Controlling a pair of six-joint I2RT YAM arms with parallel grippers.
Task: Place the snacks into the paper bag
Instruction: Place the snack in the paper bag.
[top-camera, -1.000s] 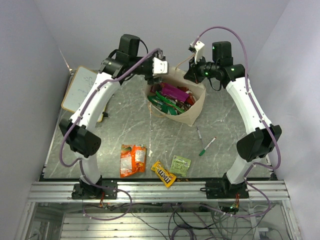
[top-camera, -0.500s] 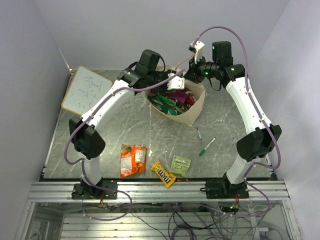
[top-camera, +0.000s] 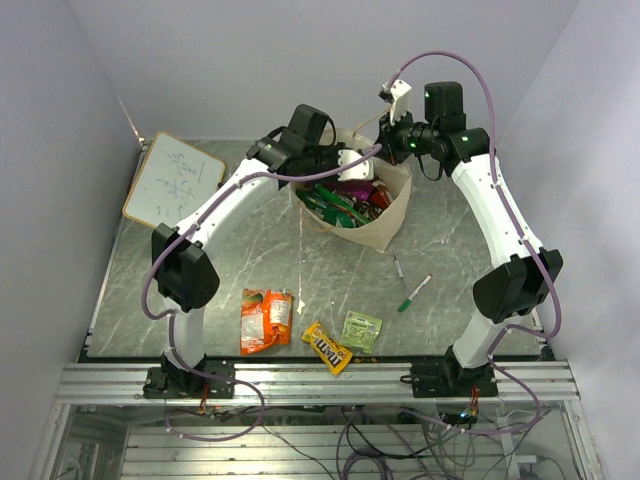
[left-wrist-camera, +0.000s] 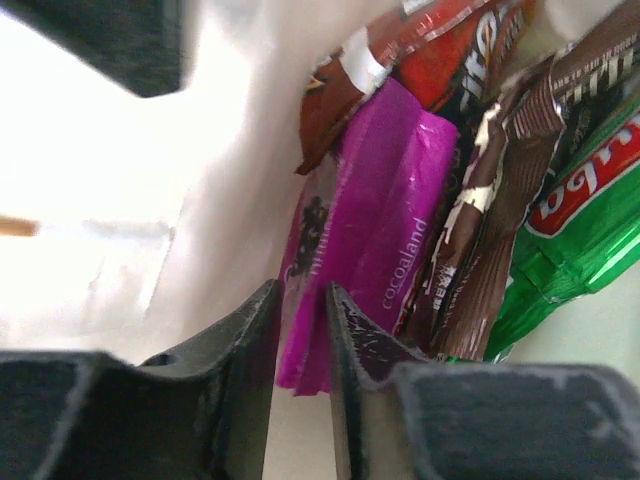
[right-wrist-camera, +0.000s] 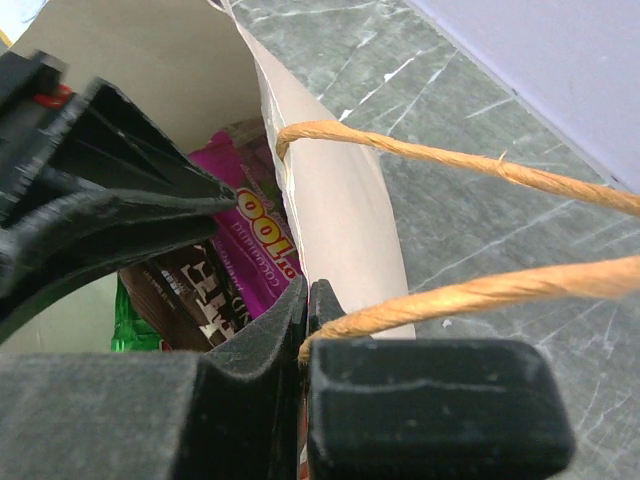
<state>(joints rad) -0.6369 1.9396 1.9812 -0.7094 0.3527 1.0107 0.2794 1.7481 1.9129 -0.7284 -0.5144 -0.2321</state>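
The paper bag (top-camera: 385, 230) stands at the back of the table with snacks inside: a purple pouch (left-wrist-camera: 375, 230), a brown bag (left-wrist-camera: 480, 220), a green bag (left-wrist-camera: 585, 220) and a red one (left-wrist-camera: 440, 50). My left gripper (top-camera: 360, 168) reaches into the bag; its jaws (left-wrist-camera: 300, 295) stand a narrow gap apart on either side of the purple pouch's lower edge. My right gripper (right-wrist-camera: 307, 290) is shut on the bag's rim where a twisted handle (right-wrist-camera: 480, 295) comes out. An orange bag (top-camera: 265, 320), yellow M&M's (top-camera: 327, 347) and a pale green packet (top-camera: 361, 331) lie near the front edge.
Two marker pens (top-camera: 399, 270) (top-camera: 415, 291) lie right of centre, in front of the bag. A wood-framed whiteboard (top-camera: 172, 178) lies at the back left. Walls close the table in on the left, back and right.
My left arm went down into the bag, its jaws narrowing on the way. The right arm held still on the rim.
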